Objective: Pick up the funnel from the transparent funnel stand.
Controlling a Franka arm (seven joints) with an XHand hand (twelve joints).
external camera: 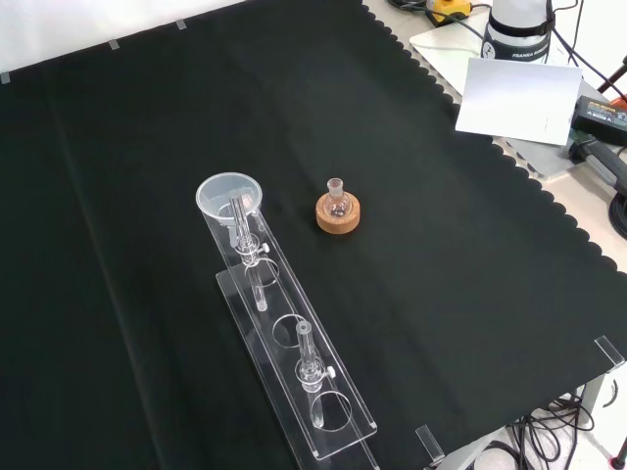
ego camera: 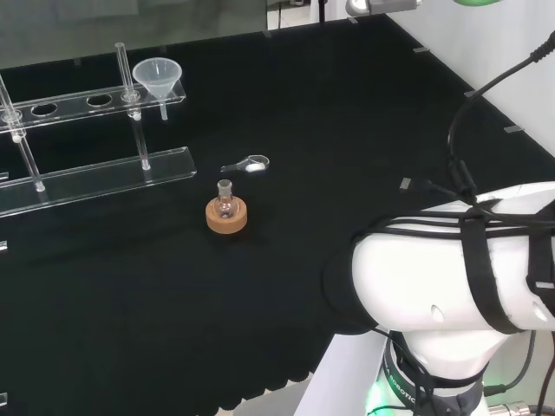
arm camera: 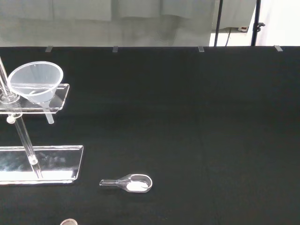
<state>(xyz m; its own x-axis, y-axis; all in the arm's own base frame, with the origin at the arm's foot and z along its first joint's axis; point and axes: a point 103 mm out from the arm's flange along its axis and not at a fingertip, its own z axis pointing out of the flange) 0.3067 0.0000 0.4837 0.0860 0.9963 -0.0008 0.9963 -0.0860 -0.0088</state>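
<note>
Small flask (ego camera: 226,201) stands near funnel (ego camera: 158,78) on stand (ego camera: 95,173).

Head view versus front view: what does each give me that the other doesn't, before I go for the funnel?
Head view alone: a small clear scoop holding white powder on the black cloth, and the arm's big white link.
Front view alone: the full length of the transparent funnel stand with all its holes, and a white sheet past the cloth's edge.
Both: the clear plastic funnel seated in the stand's end hole, and a small round glass flask on a cork ring.
</note>
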